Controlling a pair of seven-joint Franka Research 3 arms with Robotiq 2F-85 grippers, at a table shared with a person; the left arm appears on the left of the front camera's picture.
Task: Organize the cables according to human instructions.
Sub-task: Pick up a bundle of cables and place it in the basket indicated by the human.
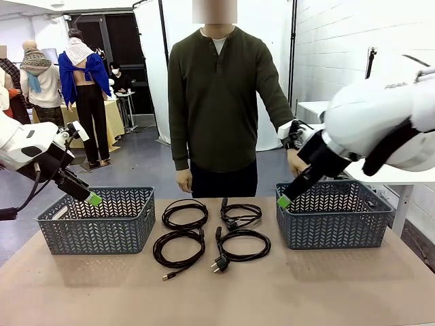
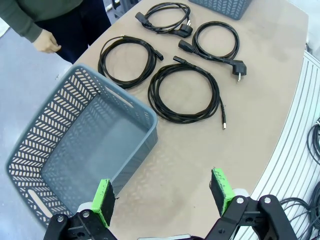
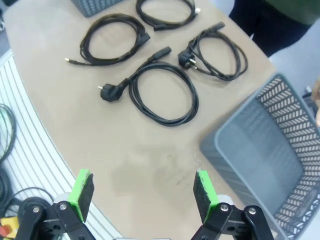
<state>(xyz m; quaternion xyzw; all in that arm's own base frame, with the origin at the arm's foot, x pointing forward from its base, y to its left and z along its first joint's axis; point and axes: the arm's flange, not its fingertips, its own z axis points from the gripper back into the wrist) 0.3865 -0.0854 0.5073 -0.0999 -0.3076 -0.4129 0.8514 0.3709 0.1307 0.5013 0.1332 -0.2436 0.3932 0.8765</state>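
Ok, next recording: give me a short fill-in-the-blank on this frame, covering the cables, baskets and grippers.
1. ____ coiled black cables lie on the table between the left basket and the right basket.
2. Both baskets are ____ inside.
3. The left gripper and the right gripper both have their jaws ____, holding nothing.

Missing words: Four; empty; open.

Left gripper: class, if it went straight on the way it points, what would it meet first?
Probably bare tabletop beside the corner of the grey basket, short of the nearest cable coil. Depth is unclear, so the basket's wall might come first.
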